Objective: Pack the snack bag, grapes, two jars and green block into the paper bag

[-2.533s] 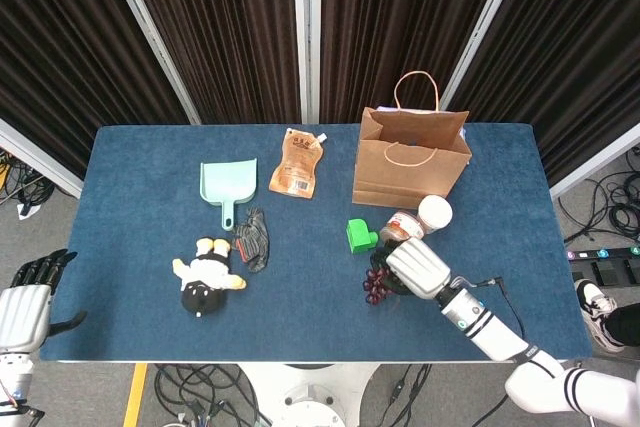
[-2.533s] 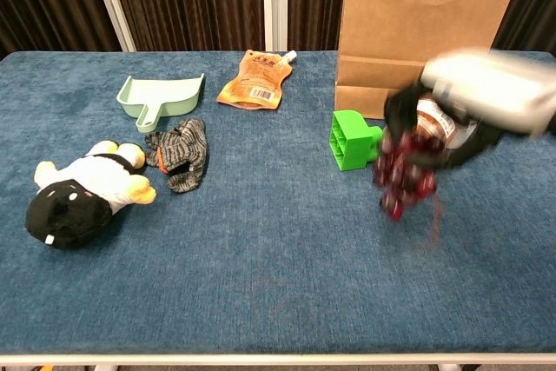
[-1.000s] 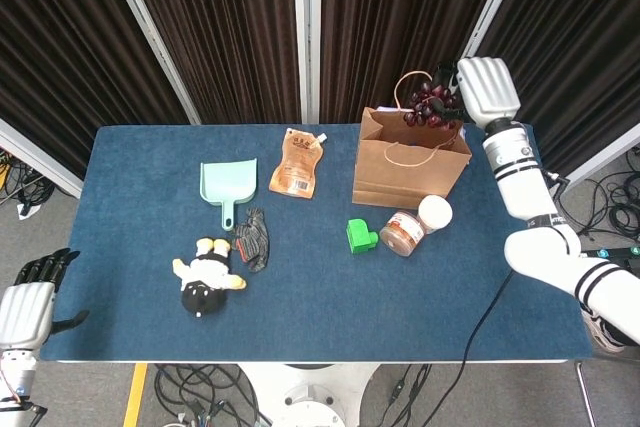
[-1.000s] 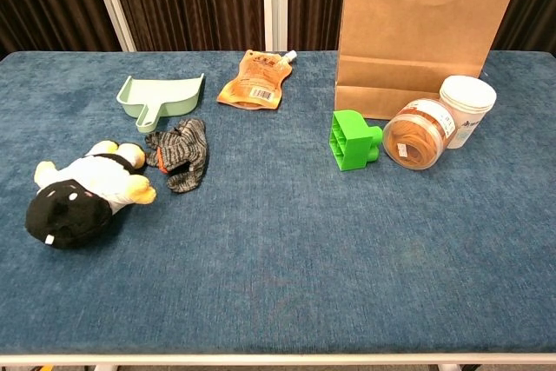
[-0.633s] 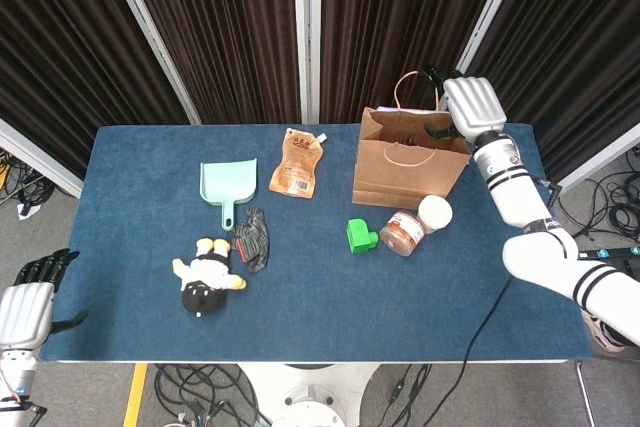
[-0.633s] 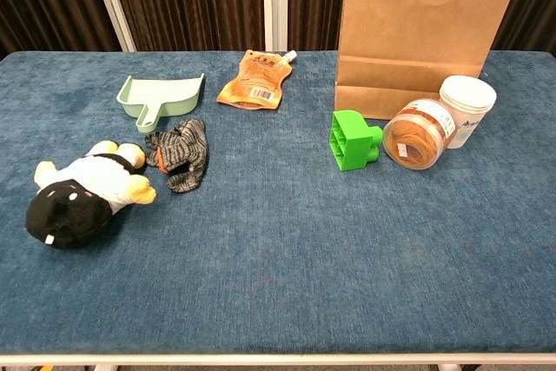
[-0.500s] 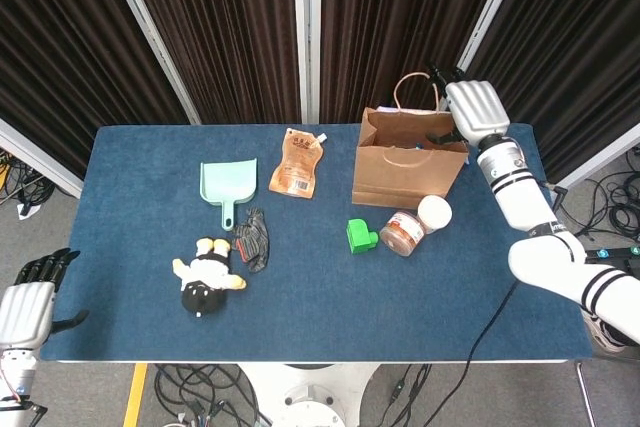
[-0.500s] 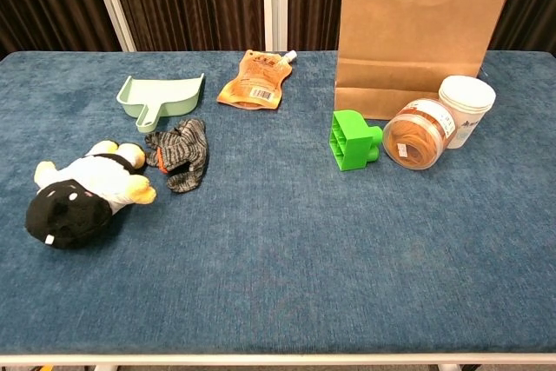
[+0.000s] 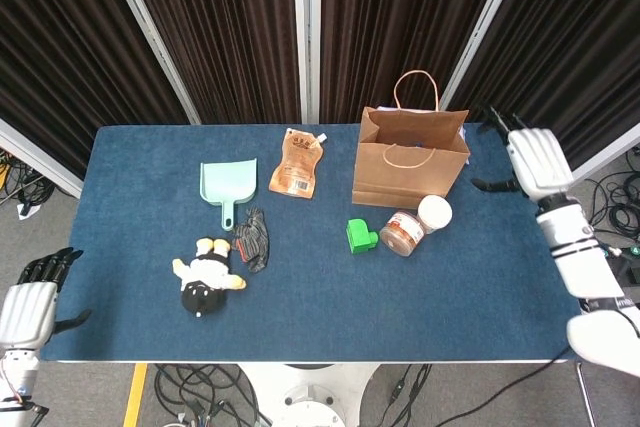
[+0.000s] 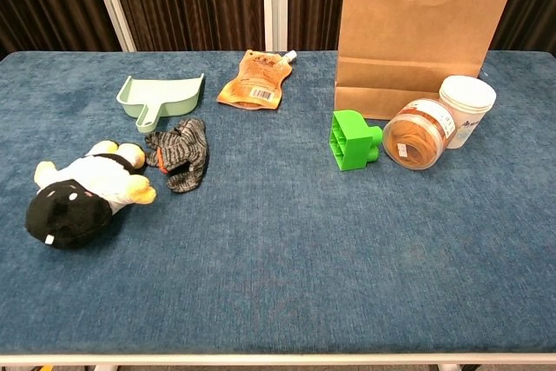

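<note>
The counter [image 9: 150, 287] carries the upright paper bag [image 9: 410, 159] near its far edge. A moment ago the right hand [image 9: 535, 161] held the grapes over the bag's mouth; now it hangs empty to the right of the bag, fingers apart, so the grapes are probably inside, though neither view clearly shows them there. The left hand [image 9: 28, 307] waits off the near-left corner, fingers seemingly loosely spread. Only the head view shows the hands. The chest view shows the brown jar [image 10: 415, 133] lying on its side, the white jar [image 10: 466, 109] upright, the green block [image 10: 351, 140] and snack bag [image 10: 255, 79] unpacked.
</note>
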Available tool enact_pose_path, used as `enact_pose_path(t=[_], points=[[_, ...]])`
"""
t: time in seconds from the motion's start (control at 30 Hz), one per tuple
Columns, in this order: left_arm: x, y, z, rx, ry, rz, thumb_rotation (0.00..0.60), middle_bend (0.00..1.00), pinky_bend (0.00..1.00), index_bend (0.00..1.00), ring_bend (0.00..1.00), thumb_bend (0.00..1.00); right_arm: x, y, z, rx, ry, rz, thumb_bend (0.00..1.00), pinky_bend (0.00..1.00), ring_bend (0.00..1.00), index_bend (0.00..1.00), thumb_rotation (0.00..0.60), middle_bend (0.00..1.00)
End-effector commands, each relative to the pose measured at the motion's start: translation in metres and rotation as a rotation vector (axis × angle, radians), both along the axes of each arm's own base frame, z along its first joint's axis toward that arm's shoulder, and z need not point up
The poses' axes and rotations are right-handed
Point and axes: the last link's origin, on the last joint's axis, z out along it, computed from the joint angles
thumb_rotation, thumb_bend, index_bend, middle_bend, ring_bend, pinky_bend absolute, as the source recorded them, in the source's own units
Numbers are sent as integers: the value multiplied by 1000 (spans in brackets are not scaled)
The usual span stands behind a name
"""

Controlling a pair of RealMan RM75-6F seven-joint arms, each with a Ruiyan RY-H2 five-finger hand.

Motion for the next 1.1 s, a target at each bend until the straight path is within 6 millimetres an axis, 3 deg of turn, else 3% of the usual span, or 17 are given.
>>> enact_pose_path(t=[0.03,0.23,0.4,0.6,0.87,1.1], points=[[2,0,1,2,1,-8,600,240,177,204,184,31,-34,27,-7,61,-7,-62,0,413,178,103,600,335],[4,-2,2,7,6,-13,600,240,177,204,184,31,-73,45,-33,142,6,-122,0,413,179,116,600,341],[6,-3,2,7,6,-13,600,240,177,204,184,31,-88,44,-63,182,191,-89,0,432,202,133,600,340],[5,-7,2,11,7,-1,600,240,177,204,184,31,-86,39,-97,149,343,-1,1,535,283,245,600,299],[2,-9,1,13,-2,9,600,240,177,204,184,31,-79,33,-127,88,456,90,71,734,449,296,600,316],[0,-9,1,16,-10,13,600,240,177,204,184,31,-78,28,-142,59,496,125,79,776,478,307,600,316]])
